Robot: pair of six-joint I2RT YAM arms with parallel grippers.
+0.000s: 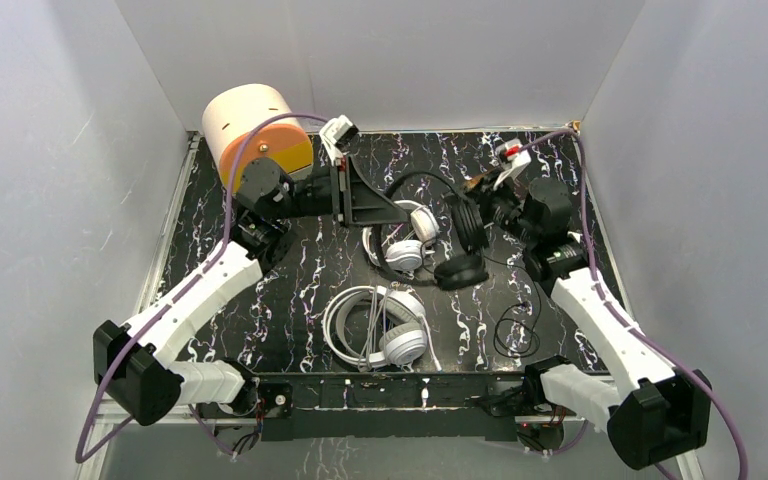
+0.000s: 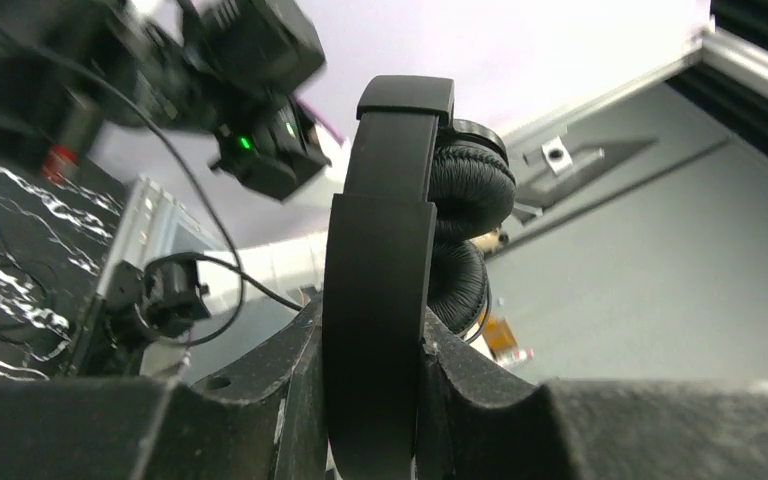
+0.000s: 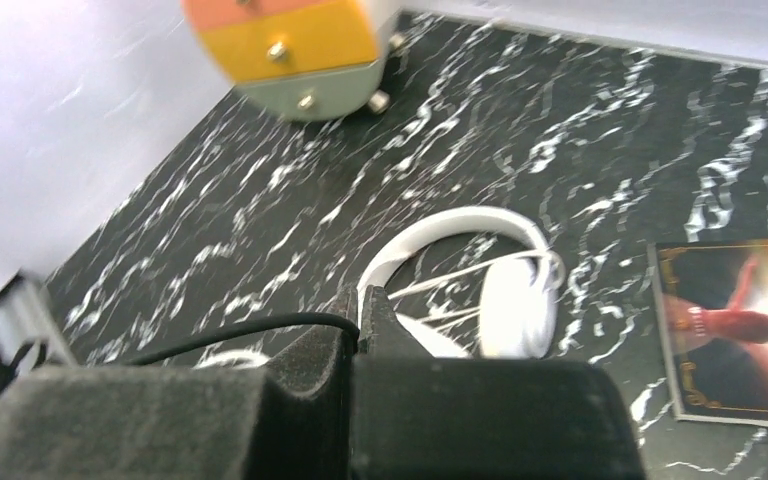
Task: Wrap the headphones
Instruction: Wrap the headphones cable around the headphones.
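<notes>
Left gripper: my fingers are closed on the headband of the black headphones. The band stands on edge between the two pads, with both ear cushions stacked just beyond my fingertips.

Right gripper: my fingers are pressed together with the black cord running into the seam between them. I judge this a pinch on the cord, though the contact itself is hidden behind the pads.

The black pair hangs in the air between my two sets of fingers. The rest of its cord trails below and behind my right fingers to a loose coil on the table.

Handling, as judged:
- The black pair looks light. Its band is flat, smooth plastic and springy rather than rigid, so it could twist or slide in a flat pinch. The band's middle, where I hold it, is the soundest place to grip.
- The cushions are soft and give no firm purchase.
- The cord is thin and limp and keeps no shape. It needs light tension as it is wound, and a hard pull risks straining it where it joins the cup.

The slimmer white on-ear pair lies below my left fingertips. The big white over-ear pair lies nearer the table's front edge. Neither is in my grasp.
</notes>
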